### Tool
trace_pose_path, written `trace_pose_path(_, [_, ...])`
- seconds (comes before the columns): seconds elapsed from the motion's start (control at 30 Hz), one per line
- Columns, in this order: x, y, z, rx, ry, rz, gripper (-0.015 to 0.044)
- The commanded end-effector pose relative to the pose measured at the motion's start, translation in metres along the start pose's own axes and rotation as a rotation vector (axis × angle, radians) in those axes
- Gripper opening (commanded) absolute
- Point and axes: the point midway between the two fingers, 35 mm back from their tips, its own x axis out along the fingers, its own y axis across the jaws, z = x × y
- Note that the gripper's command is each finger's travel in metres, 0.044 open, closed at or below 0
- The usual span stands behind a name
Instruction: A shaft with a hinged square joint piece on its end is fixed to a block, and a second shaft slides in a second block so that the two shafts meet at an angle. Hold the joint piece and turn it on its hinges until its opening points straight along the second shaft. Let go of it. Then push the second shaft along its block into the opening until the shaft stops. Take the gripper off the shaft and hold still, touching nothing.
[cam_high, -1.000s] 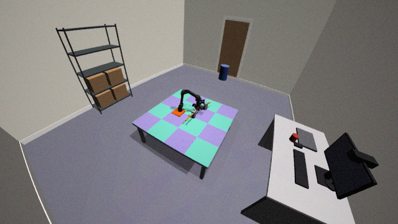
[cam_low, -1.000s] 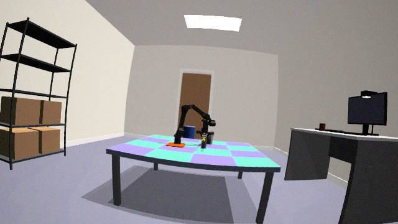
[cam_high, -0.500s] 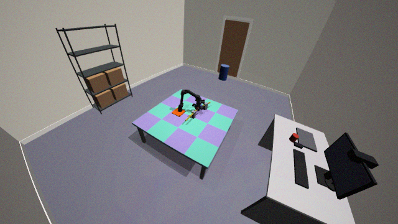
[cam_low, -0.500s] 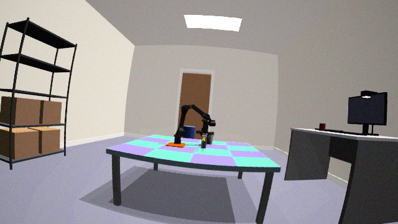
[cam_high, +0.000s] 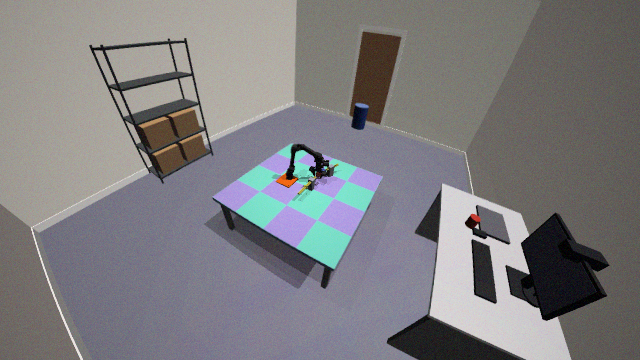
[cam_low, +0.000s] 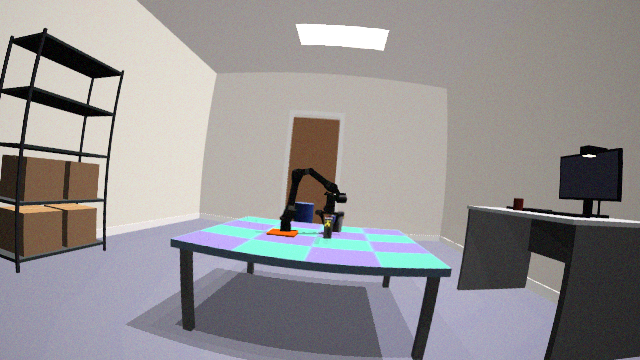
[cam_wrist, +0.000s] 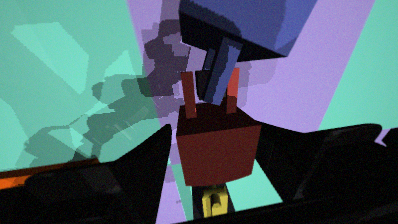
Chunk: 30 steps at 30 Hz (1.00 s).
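Observation:
The red joint piece (cam_wrist: 218, 155) sits in the middle of the wrist view, its two prongs around a blue link that comes from a blue part (cam_wrist: 250, 25). Its opening is hidden. The yellow end of the second shaft (cam_wrist: 215, 202) shows just beyond the joint piece; outside its block, the shaft is a thin yellow bar (cam_high: 302, 191). My gripper (cam_wrist: 203, 123) is open, with its black fingers on both sides of the joint piece. The left finger stands a little off it; the right one looks very close, and contact there is unclear. The top and exterior views show the joint too small to judge.
The near grey block (cam_high: 311, 184) (cam_low: 327, 232) carries the second shaft; the other grey block (cam_high: 330, 170) stands farther back. The arm's orange base plate (cam_high: 287, 181) (cam_low: 282, 233) lies to the left on the checkered table (cam_high: 290, 226) (cam_low: 345, 257).

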Motion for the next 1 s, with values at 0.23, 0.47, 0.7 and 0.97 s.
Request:
trace_pose_path(0.23, [0.0,0.0,0.0,0.0,0.0,0.0,0.044])
trace_pose_path(0.47, [-0.001,0.0,0.0,0.001,-0.005,0.0,0.044])
trace_pose_path(0.7, [-0.03,0.0,-0.003,0.005,-0.147,-0.004,0.044])
trace_pose_path(0.97, [-0.029,0.0,-0.003,0.014,-0.146,0.004,0.044])
